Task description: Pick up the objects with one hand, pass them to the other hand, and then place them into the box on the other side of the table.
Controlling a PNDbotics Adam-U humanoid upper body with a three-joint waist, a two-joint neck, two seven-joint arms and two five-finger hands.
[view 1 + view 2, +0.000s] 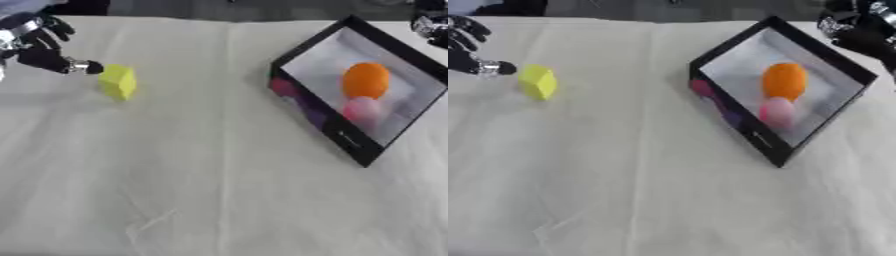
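Upper left: left hand (pixel 39 47), fingers spread open, fingertip beside yellow block (pixel 118 81) on tabletop (pixel 219 190). Upper right: right hand (pixel 857 30) beside box (pixel 737 127), fingers unclear; orange ball (pixel 785 80) inside.

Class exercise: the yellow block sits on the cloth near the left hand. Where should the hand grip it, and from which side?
Grip the yellow block across its two flat side faces, coming from the left, where the left hand already sits beside it. It stands free on the cloth, so probably nothing blocks the fingers.

Table cover (pixel 219 190) matt creased cloth; box (pixel 350 140) rim glossy black
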